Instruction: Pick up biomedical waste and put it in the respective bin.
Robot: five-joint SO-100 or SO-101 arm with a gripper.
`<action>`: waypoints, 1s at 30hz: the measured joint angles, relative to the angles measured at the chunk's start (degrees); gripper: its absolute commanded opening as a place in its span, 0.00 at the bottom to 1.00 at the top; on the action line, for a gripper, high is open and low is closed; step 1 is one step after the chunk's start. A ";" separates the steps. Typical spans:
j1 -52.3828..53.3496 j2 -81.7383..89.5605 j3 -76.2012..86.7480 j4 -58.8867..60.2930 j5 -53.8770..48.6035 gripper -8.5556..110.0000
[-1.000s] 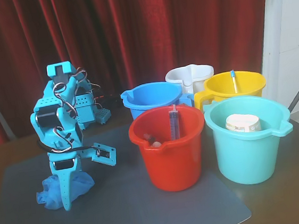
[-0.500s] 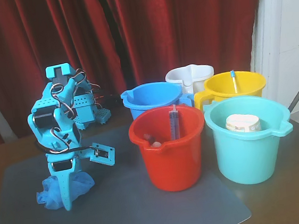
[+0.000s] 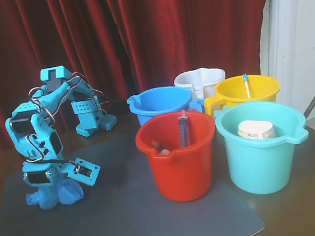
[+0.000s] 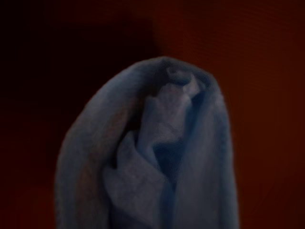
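Fabric lump, light blue and wrinkly, sits bunched under my hand at the mat's left end, well apart from the yellow bucket. The hand has closed on it; wrist view shows only blurred folds.

Folded low at fixed view's left, gripper pointing down (fingers clamped on blue lump).
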 measured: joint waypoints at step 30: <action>-45.62 16.70 -51.42 5.19 95.19 0.07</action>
